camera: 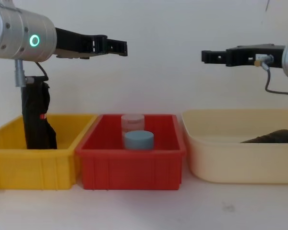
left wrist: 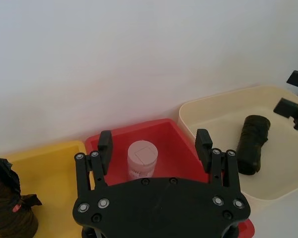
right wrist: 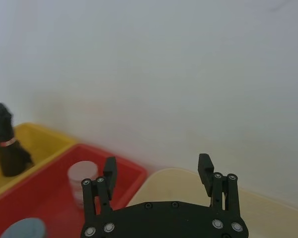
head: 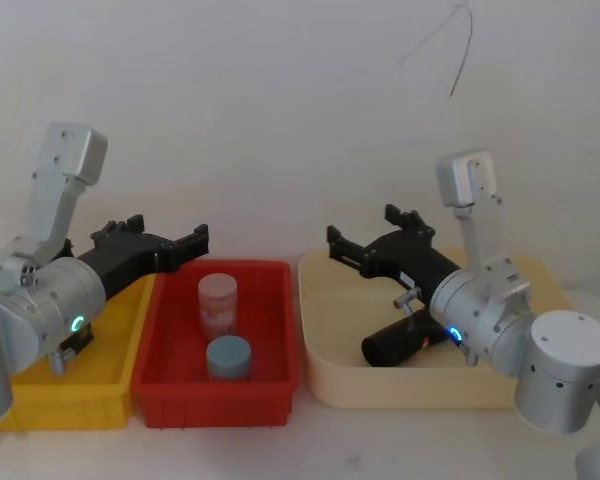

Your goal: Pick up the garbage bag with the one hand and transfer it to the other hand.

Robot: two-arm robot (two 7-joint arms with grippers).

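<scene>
Left wrist view: the garbage bag (left wrist: 252, 144) lies whole in a cream tray (left wrist: 213, 124); in the chest view the tray wall mostly hides it. Above the tray hangs the right gripper (head: 362, 228), the left gripper (head: 170, 232) well apart; both spread wide, empty.

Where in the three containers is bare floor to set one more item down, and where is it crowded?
Free: yellow bin floor right of the upright black roll; cream tray floor between its left wall and the lying black roll. Crowded: red bin middle, with pink jar and blue-lidded jar.
</scene>
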